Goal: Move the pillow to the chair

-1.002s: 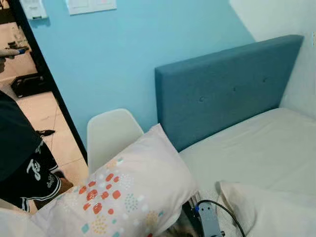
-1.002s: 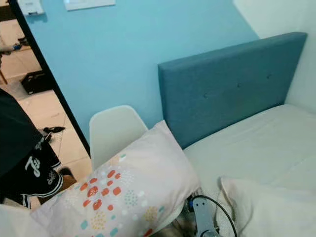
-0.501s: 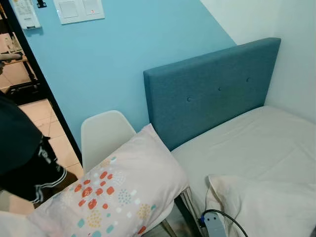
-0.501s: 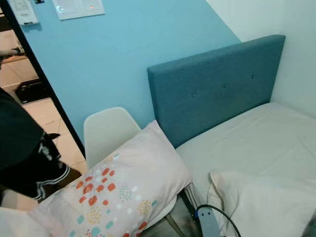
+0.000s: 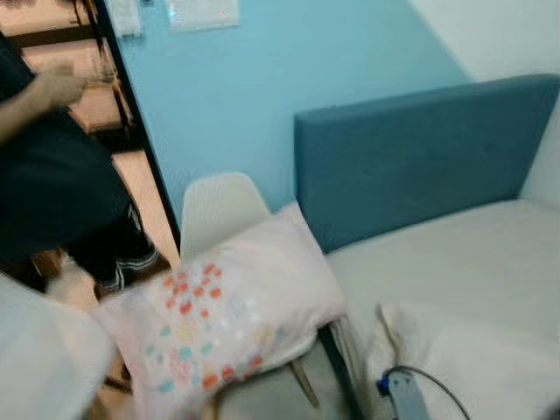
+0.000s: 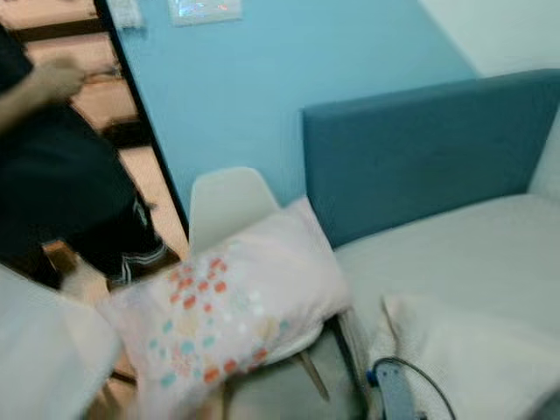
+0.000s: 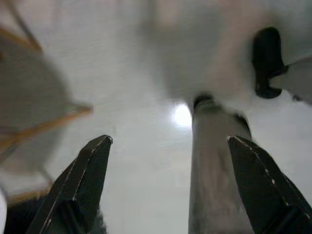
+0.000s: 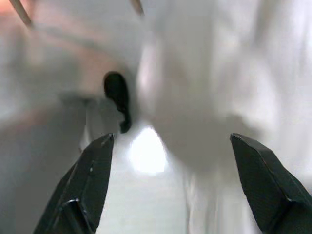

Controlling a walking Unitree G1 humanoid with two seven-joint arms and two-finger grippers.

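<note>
Resting: spotted pillow (image 5: 229, 328) across white chair (image 5: 219, 214), lower left of frame | left gripper (image 7: 168, 163) spread wide, empty | right gripper (image 8: 170, 161) spread wide, empty

pillow (image 5: 229, 325): soft cloth, matt, printed with coloured dots
chair (image 5: 215, 210): smooth white plastic shell, pale wooden legs
headboard (image 5: 420, 157): blue woven cloth, matt
bed sheet (image 5: 464, 262): off-white cloth, matt
floor (image 7: 141, 146): glossy tile, reflecting a light
</note>
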